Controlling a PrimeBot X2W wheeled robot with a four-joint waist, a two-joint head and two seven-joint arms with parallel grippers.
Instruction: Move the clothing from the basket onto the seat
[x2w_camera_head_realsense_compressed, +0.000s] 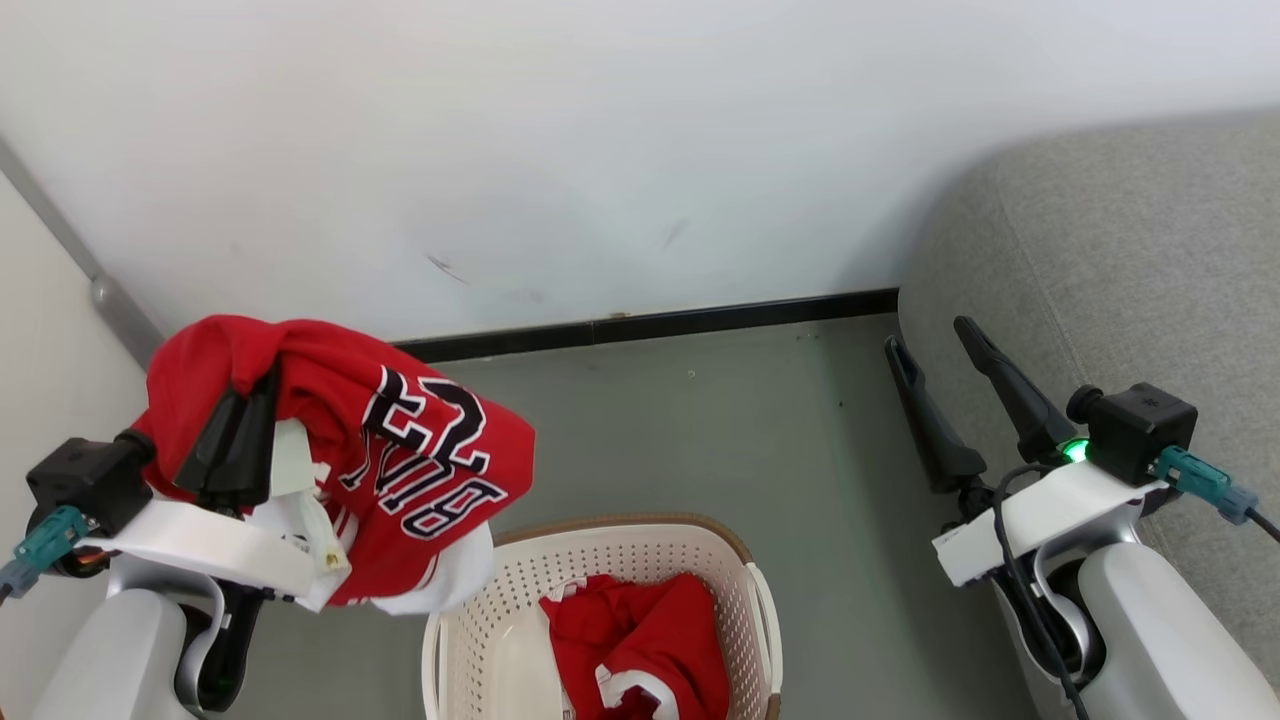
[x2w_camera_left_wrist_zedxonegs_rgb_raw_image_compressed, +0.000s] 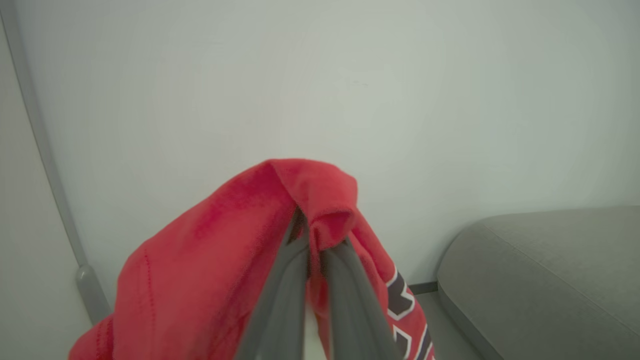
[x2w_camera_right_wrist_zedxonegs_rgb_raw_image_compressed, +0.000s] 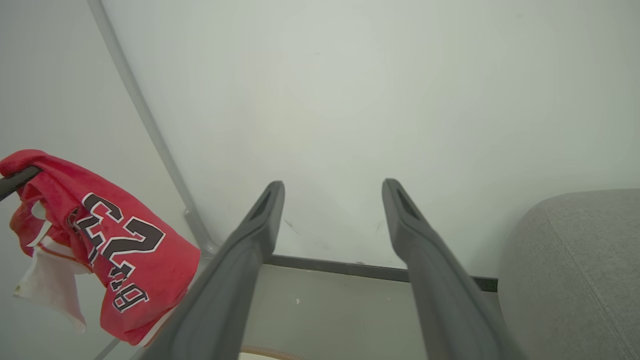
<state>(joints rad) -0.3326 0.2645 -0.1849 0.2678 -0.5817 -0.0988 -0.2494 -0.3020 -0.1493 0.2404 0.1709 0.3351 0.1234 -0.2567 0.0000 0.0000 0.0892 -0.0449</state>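
Observation:
A red garment (x2w_camera_head_realsense_compressed: 400, 470) with black, white-outlined lettering hangs in the air at the left, above and left of the basket. My left gripper (x2w_camera_head_realsense_compressed: 262, 385) is shut on its upper fold; in the left wrist view the red cloth (x2w_camera_left_wrist_zedxonegs_rgb_raw_image_compressed: 215, 260) drapes over both closed fingers (x2w_camera_left_wrist_zedxonegs_rgb_raw_image_compressed: 280, 300). In the right wrist view the same garment (x2w_camera_right_wrist_zedxonegs_rgb_raw_image_compressed: 115, 250) hangs at the far left. The cream perforated basket (x2w_camera_head_realsense_compressed: 470, 620) with a brown rim stands on the floor at bottom centre, another red garment (x2w_camera_head_realsense_compressed: 640, 640) lying inside. My right gripper (x2w_camera_head_realsense_compressed: 935, 335) is open and empty beside the grey seat (x2w_camera_head_realsense_compressed: 1130, 250).
A white wall with a black baseboard (x2w_camera_head_realsense_compressed: 650, 325) runs behind the basket. A grey pipe (x2w_camera_head_realsense_compressed: 110, 300) stands in the left corner. Grey floor (x2w_camera_head_realsense_compressed: 720, 430) lies between the basket and the seat, which also shows in the wrist views (x2w_camera_left_wrist_zedxonegs_rgb_raw_image_compressed: 540, 280) (x2w_camera_right_wrist_zedxonegs_rgb_raw_image_compressed: 575, 270).

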